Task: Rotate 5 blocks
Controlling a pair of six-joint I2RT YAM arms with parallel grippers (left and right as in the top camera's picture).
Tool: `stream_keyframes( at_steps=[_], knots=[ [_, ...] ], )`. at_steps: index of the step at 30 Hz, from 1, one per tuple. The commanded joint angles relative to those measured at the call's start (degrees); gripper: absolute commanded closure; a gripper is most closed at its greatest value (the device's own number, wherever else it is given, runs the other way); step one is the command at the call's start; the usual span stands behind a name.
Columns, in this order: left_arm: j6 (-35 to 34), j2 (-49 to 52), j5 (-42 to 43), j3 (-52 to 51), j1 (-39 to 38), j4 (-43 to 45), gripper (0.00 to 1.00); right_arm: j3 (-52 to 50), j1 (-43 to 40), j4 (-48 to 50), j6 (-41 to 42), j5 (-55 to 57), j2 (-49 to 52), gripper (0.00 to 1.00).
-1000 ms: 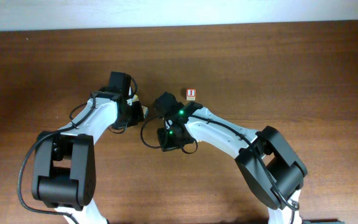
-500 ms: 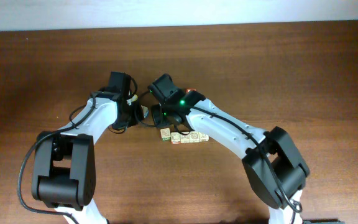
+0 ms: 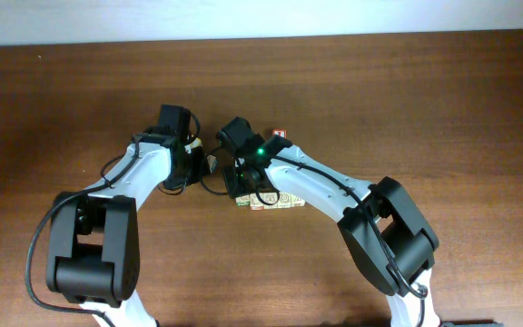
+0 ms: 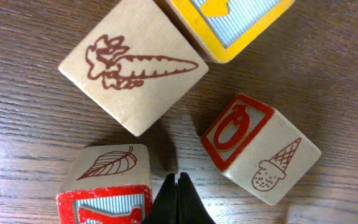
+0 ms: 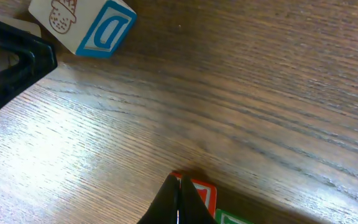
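Several small pale wooden alphabet cubes (image 3: pixel 280 202) sat in a left-right row on the brown worktop (image 3: pixel 443 109), partly under the white right arm (image 3: pixel 316 186), the nearer arm.

Left wrist: left gripper (image 4: pixel 178 198) was pressed together and empty. Carrot-picture cube (image 4: pixel 132 62) lay ahead, red-O cube (image 4: pixel 260 149) ahead-right.

Right wrist: right gripper (image 5: pixel 180 198) was pressed together and empty, with a red-edged cube (image 5: pixel 199 190) just beyond the tips.

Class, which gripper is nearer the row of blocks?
Right. The right gripper is at the end block of the row; the left gripper is farther off, among loose blocks.
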Motion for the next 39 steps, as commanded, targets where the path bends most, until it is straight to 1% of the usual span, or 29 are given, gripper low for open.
stream_keyframes(
  at_steps=[1, 18, 19, 20, 21, 22, 24, 26, 28, 30, 31, 33, 34, 36, 39],
  knots=[
    [-0.72, -0.02, -0.46, -0.37, 0.35, -0.09, 1.0, 0.33, -0.07, -0.52, -0.52, -0.35, 0.09, 0.96],
    [-0.72, -0.02, -0.46, -0.37, 0.35, -0.09, 1.0, 0.33, -0.13, -2.23, -0.52, -0.31, 0.09, 0.96],
    [-0.72, -0.02, -0.46, -0.37, 0.35, -0.09, 1.0, 0.33, -0.13, -1.84, -0.55, -0.24, 0.09, 0.95],
    [-0.7, -0.02, -0.46, -0.37, 0.35, -0.11, 1.0, 0.37, -0.22, -1.11, -0.57, -0.24, 0.07, 0.86],
    [0.26, -0.17, -0.48, 0.11, 0.35, -0.31, 1.0, 1.14, -0.79, -0.92, -0.63, -0.28, -0.55, 0.84],
    [2.34, -0.44, -0.9, 1.84, 0.37, -1.29, 1.0, 3.3, -2.23, -1.7, -2.05, -0.35, -2.25, 0.84],
    [4.55, -1.53, -1.11, 6.29, 0.42, -4.72, 1.0, 7.76, -5.25, -5.79, -2.36, -0.37, -5.92, 0.84],
    [4.7, -3.21, -1.05, 9.86, 0.46, -8.61, 1.0, 12.35, -9.44, -12.9, -5.49, -2.56, -11.04, 0.84],
    [4.7, -5.49, -0.28, 10.78, 0.39, -12.28, 1.0, 13.42, -15.04, -20.26, -10.6, -5.97, -16.7, 0.84],
    [5.14, -6.1, 2.8, 10.73, 0.2, -16.44, 1.0, 13.4, -20.9, -28.98, -17.35, -8.57, -18.49, 0.85],
    [7.28, -5.92, 5.03, 10.4, -0.46, -17.31, 1.0, 12.33, -23.1, -31.21, -20.92, -10.16, -18.34, 0.85],
    [9.14, -5.77, 6.29, 9.03, -1.92, -16.92, 1.0, 7.56, -26.25, -30.73, -23.37, -13.03, -18.27, 0.92],
    [10.34, -5.64, 6.29, 8.04, -2.93, -16.35, 1.0, 3.63, -27.8, -28.37, -23.34, -14.88, -18.25, 0.94],
    [10.51, -5.25, 6.71, 6.69, -4.11, -15.69, 1.0, -2.47, -29.51, -22.93, -23.3, -17.46, -18.25, 0.94],
    [10.47, -4.31, 11.28, 5.22, -4.9, -14.88, 1.0, -12.2, -29.79, -13.25, -23.02, -19.85, -18.21, 0.93]
  ],
)
